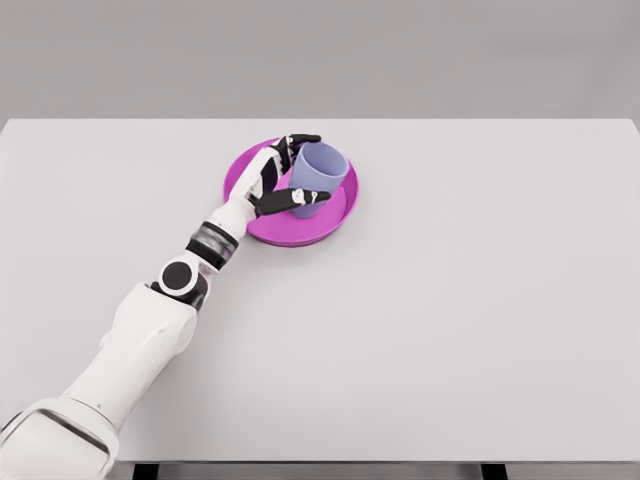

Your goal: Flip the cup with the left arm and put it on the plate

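1. A lavender cup stands mouth-up on a magenta plate, tilted slightly toward the right, its open rim facing the camera on the robot's head.
2. The left hand wraps the cup from its left side: dark fingers curl around the far edge of the rim, while the thumb crosses the near wall low down, so the hand is clamped on the cup.
3. The cup's base sits within the plate's rim, toward the centre; whether it rests fully on the plate or is held just clear of it cannot be told from this angle.
4. The plate lies on a pale grey worktop, left of the middle and toward the far edge.
5. The white left arm enters from the lower left corner and stretches diagonally up to the plate, a black joint at the elbow and a grey-and-black band at the wrist.
6. The palm covers part of the plate's left edge.
7. A plain grey wall fills the background beyond the worktop.
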`<state>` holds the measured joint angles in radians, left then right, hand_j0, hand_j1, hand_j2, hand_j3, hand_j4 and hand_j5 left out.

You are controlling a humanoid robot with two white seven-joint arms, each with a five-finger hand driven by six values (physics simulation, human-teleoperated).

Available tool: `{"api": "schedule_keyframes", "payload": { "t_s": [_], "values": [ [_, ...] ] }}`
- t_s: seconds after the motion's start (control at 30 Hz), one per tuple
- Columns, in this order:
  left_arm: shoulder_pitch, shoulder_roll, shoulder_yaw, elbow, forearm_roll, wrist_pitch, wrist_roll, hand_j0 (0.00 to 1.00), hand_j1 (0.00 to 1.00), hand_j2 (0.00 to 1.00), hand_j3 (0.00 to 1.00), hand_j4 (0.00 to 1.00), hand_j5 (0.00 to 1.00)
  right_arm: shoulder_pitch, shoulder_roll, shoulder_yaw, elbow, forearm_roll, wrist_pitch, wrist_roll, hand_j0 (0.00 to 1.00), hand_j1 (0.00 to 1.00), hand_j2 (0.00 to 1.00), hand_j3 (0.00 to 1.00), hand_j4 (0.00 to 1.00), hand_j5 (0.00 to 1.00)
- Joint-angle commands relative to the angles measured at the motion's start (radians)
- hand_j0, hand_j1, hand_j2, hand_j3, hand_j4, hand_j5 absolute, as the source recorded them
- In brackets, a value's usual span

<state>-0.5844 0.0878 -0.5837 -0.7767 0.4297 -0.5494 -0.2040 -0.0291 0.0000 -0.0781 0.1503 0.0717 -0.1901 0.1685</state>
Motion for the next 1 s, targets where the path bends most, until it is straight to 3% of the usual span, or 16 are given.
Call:
{"api": "schedule_keyframes", "payload": {
  "t_s": [0.0,0.07,0.13,0.2,0.4,0.97],
  "values": [
    [0.000,0.000,0.008,0.004,0.004,-0.001,-0.002,0.69,0.69,0.69,0.69,0.69,0.69,0.000,0.000,0.000,0.000,0.000,0.000,0.000,1.00,1.00,1.00,1.00,1.00,1.00],
    [0.002,0.000,0.019,0.004,0.003,0.000,-0.003,0.69,0.69,0.69,0.69,0.69,0.69,0.000,0.000,0.000,0.000,0.000,0.000,0.000,1.00,1.00,1.00,1.00,1.00,1.00],
    [0.002,0.000,0.019,0.004,0.003,0.000,-0.003,0.75,0.75,0.75,0.75,0.75,0.75,0.000,0.000,0.000,0.000,0.000,0.000,0.000,1.00,1.00,1.00,1.00,1.00,1.00],
    [0.002,0.000,0.019,0.004,0.001,0.000,-0.003,0.89,0.89,0.89,0.89,0.89,0.89,-0.002,0.000,0.000,0.000,0.000,0.000,0.000,1.00,1.00,1.00,1.00,1.00,1.00],
    [0.002,0.001,0.019,0.004,0.001,0.002,-0.005,1.00,1.00,1.00,1.00,1.00,1.00,0.000,0.000,0.000,0.000,0.000,0.000,0.000,1.00,1.00,1.00,1.00,1.00,1.00],
    [0.006,0.038,0.019,-0.006,-0.003,0.002,-0.005,1.00,1.00,1.00,1.00,1.00,1.00,0.000,0.000,0.000,0.000,-0.001,0.000,0.000,1.00,1.00,1.00,1.00,1.00,1.00]
  ]
}}
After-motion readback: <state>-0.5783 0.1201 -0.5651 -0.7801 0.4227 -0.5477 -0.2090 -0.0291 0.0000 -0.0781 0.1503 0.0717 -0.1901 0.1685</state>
